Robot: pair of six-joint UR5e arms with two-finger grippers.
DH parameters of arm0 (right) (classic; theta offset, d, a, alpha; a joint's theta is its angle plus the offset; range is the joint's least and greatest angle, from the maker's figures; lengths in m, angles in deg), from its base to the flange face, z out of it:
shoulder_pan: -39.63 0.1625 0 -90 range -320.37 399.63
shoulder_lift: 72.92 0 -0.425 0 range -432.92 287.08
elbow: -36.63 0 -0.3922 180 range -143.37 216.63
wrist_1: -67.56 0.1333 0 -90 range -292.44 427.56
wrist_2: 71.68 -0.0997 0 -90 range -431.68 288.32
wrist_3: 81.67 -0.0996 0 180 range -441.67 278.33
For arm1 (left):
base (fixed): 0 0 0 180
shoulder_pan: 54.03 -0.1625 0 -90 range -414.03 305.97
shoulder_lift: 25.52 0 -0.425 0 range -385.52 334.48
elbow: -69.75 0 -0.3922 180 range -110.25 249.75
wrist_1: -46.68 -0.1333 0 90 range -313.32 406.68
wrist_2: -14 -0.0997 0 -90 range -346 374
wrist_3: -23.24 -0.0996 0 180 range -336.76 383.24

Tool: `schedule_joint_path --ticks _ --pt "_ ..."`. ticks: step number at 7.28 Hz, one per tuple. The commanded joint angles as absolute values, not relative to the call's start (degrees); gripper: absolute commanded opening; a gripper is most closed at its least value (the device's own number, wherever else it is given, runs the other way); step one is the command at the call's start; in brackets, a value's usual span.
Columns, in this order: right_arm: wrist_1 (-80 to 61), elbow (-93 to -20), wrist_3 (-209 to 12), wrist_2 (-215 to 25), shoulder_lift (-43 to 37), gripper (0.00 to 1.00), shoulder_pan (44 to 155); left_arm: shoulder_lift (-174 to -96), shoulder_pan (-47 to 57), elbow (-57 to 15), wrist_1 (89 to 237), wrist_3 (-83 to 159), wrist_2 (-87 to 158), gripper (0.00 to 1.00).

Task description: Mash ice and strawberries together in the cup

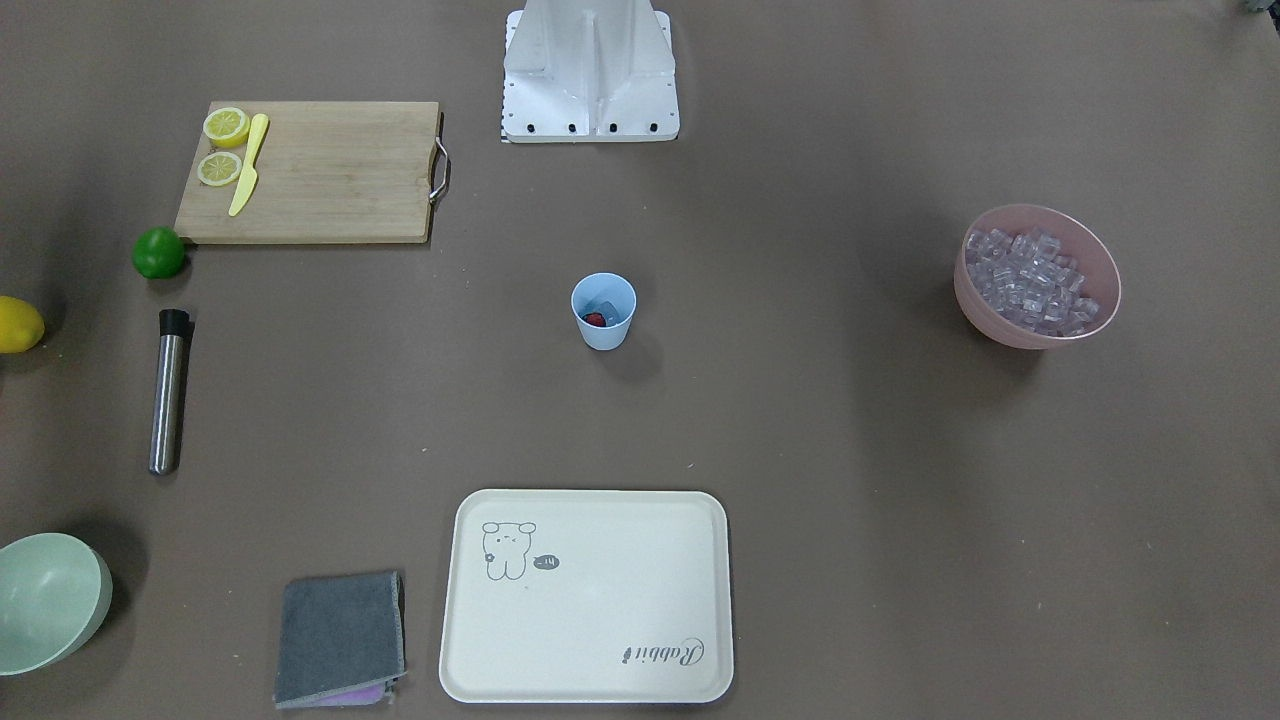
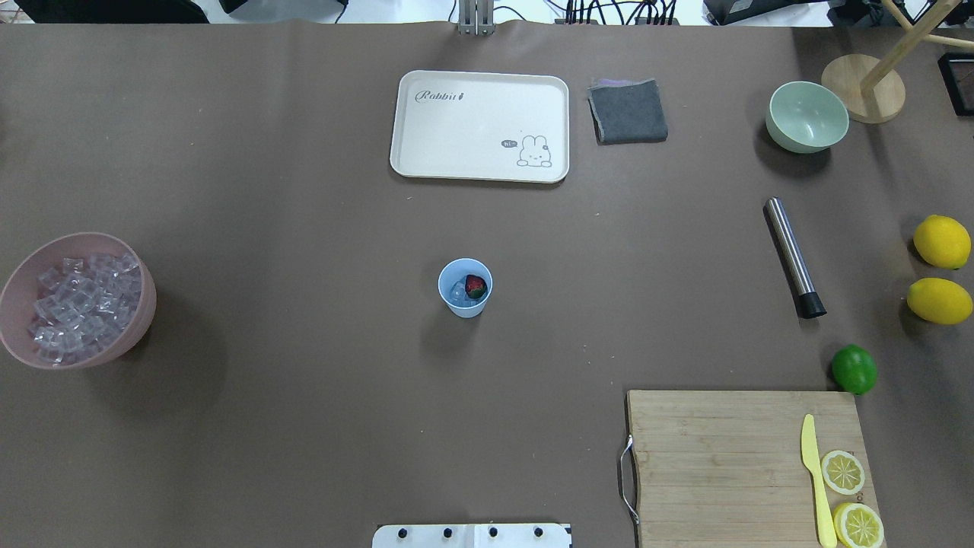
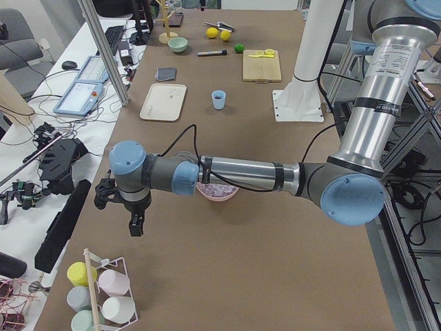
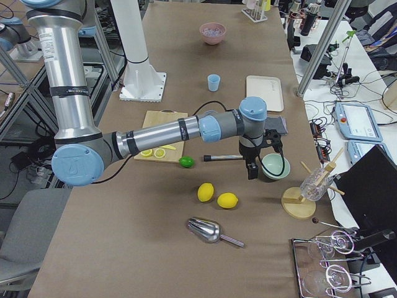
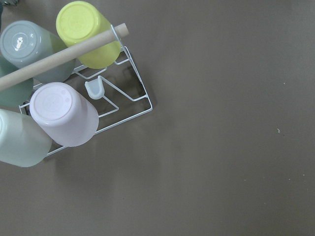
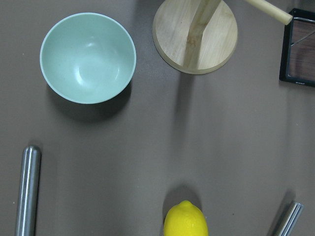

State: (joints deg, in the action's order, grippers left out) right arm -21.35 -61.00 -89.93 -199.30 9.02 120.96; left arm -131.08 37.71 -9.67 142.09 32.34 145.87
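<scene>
The light-blue cup [image 2: 465,288] stands upright at the table's middle, also in the front view [image 1: 603,312]. Inside it lie the red strawberry [image 2: 475,286] and some ice [image 2: 459,292]. More ice [image 2: 76,304] fills the pink bowl [image 2: 15,304]. My left gripper [image 3: 135,222] hangs far from the cup, beyond the pink bowl, above a cup rack [image 5: 74,98]. My right gripper [image 4: 251,169] hangs beside the pale green bowl [image 6: 87,57]. Both grippers are open.
A steel muddler [image 2: 794,257] lies near the lime [image 2: 854,368]. Two lemons [image 2: 941,242], a cutting board [image 2: 723,457] with lemon halves and a yellow knife, a cream tray [image 2: 479,125], a grey cloth [image 2: 628,111] and a wooden stand [image 6: 195,34] are around.
</scene>
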Motion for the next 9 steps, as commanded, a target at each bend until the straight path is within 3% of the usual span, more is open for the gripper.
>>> schedule_joint_path --ticks 1,9 --pt "-21.2 -61.0 -89.9 -199.3 8.9 1.00 120.9 -131.1 37.6 -9.5 142.2 32.0 145.9 0.97" --pt "-21.1 -64.5 -90.0 -196.5 10.0 1.00 121.4 -131.4 36.8 -9.9 145.6 32.0 145.6 0.97"
